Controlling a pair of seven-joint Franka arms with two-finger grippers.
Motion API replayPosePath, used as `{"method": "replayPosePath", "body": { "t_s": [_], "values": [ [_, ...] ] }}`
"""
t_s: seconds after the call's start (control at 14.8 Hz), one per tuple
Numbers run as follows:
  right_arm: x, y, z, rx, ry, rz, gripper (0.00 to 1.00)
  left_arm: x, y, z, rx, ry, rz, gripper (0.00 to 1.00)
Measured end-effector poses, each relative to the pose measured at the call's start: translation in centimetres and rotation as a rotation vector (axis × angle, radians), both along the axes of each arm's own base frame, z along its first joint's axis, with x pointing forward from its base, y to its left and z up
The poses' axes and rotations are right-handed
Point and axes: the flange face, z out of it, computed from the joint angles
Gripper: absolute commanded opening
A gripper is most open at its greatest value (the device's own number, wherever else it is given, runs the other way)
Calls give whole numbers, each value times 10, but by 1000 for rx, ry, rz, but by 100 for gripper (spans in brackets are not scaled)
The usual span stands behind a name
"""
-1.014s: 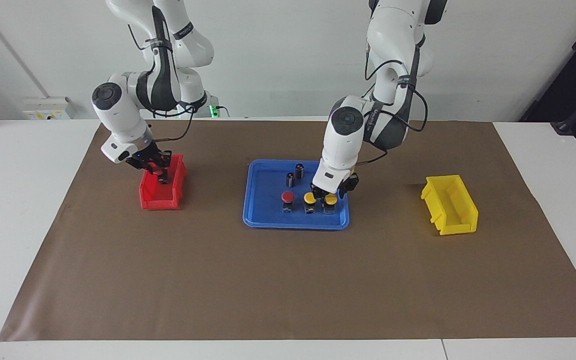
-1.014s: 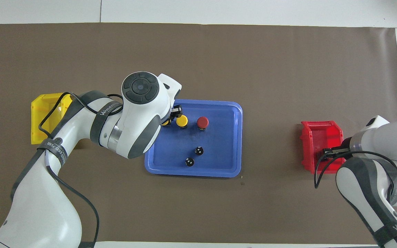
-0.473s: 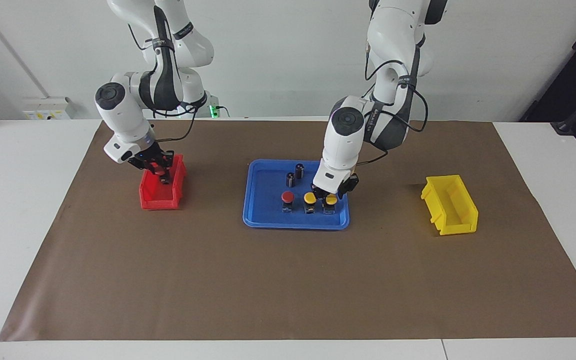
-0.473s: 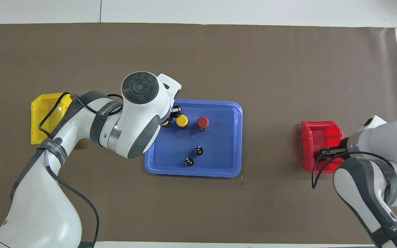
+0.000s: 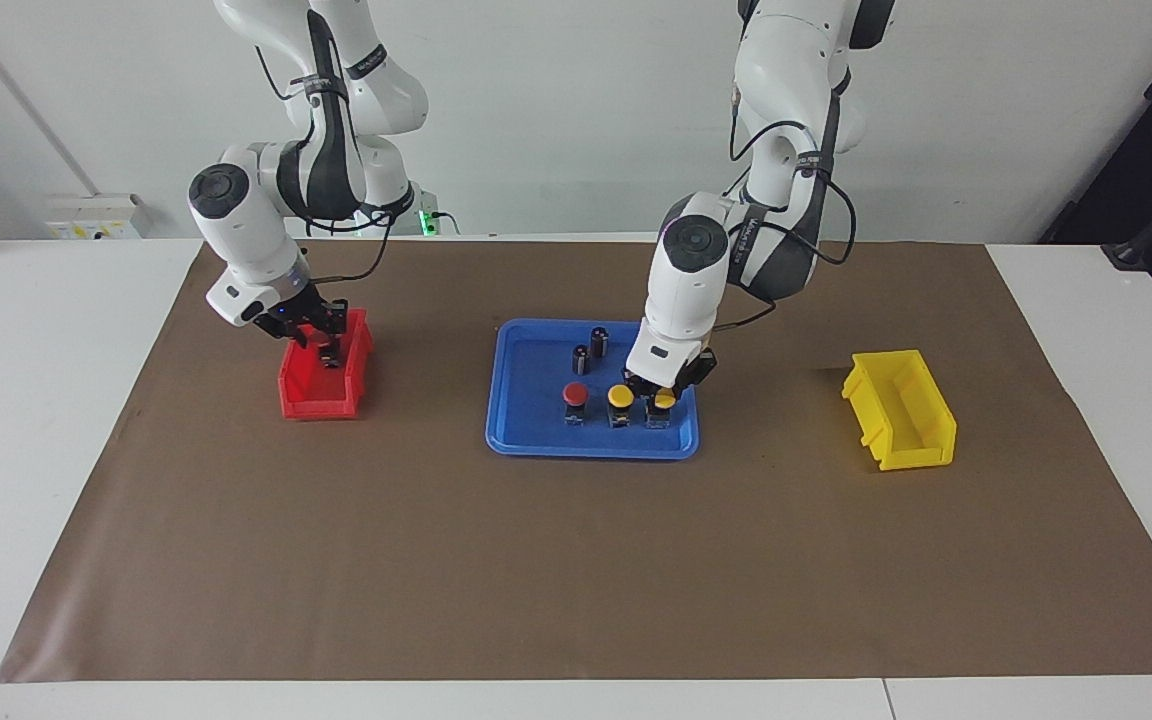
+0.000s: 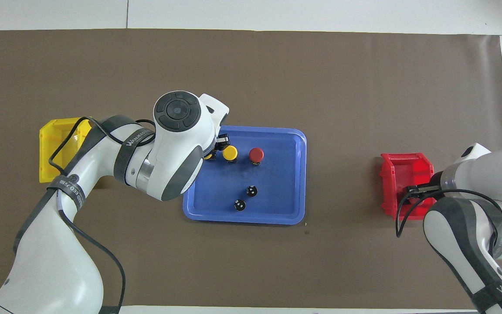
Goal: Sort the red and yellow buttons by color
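In the blue tray, a red button and two yellow buttons stand in a row on the side farther from the robots. My left gripper is down in the tray, shut on the yellow button nearest the yellow bin. The other yellow button stands free beside it. My right gripper hangs low over the red bin. A small dark piece shows just under its tips inside the bin. I cannot tell whether that piece is held. From overhead the left arm hides most of the gripped button.
Two dark capless cylinders stand in the tray nearer the robots. An empty yellow bin sits toward the left arm's end of the brown mat. The red bin is toward the right arm's end.
The left gripper's fingers have closed in on the yellow button. The right gripper has shifted slightly over the red bin, and the red cap seen between its fingers earlier no longer shows.
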Motion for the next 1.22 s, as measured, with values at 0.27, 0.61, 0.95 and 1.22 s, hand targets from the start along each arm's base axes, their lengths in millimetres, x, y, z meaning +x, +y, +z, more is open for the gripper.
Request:
{"method": "replayPosePath", "body": {
  "t_s": [0.27, 0.61, 0.95, 1.22],
  "values": [
    [21, 7, 45, -5, 2, 17, 55, -5, 18, 53, 12, 38, 15, 1],
    [55, 39, 110, 7, -45, 36, 70, 21, 147, 164, -15, 81, -24, 1],
    [109, 145, 168, 40, -105, -53, 72, 42, 282, 175, -3, 68, -94, 1],
    [136, 282, 137, 46, -123, -95, 71, 50, 335, 129, -12, 20, -110, 1]
  ]
}}
